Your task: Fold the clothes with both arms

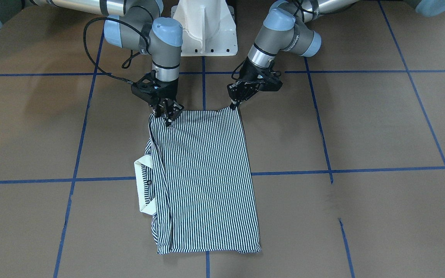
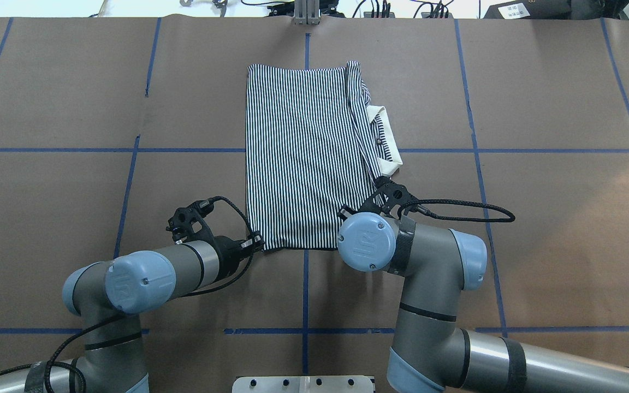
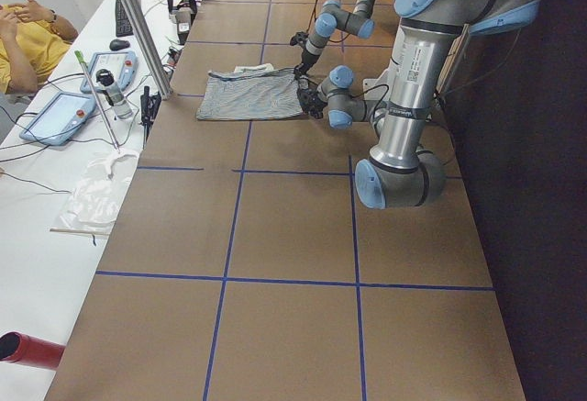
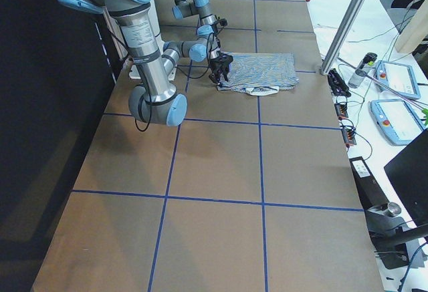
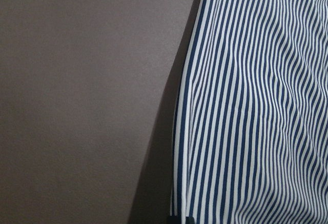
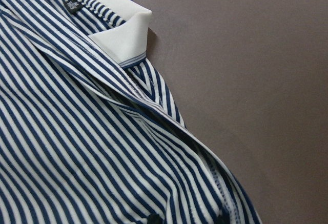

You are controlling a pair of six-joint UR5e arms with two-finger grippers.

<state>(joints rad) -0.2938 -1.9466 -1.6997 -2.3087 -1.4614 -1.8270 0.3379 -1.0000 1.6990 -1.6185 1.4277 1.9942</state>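
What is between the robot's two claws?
One edge of the striped shirt. In the front-facing view it runs from the right claw to the left claw, one at each corner, and nothing else lies between them.

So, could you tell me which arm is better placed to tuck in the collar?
Probably the right. The cream collar sticks out of the shirt on the side nearest the right tool; the left tool sits at the opposite corner.

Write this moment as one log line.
shirt folded | left gripper: near corner | right gripper: other near corner | grip unclear
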